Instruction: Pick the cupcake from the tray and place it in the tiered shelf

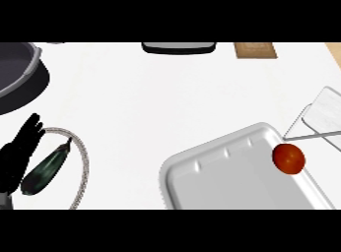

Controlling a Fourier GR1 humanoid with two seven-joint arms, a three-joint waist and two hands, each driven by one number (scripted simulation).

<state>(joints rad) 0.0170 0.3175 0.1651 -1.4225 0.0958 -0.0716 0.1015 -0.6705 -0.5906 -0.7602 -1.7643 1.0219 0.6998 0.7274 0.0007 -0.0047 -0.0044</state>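
Cupcake is nowhere visible; only a small red round thing (288, 158) sits on the white tray's (224, 177) right rim. It looks light, smooth, possibly rolling; grasp its sides. Left hand (17, 147), lower left, fingers straight.

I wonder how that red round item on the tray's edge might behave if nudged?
The red round item looks smooth and rounded, so it would probably roll. Sitting on the tray's raised rim, it may slip off toward the shelf.
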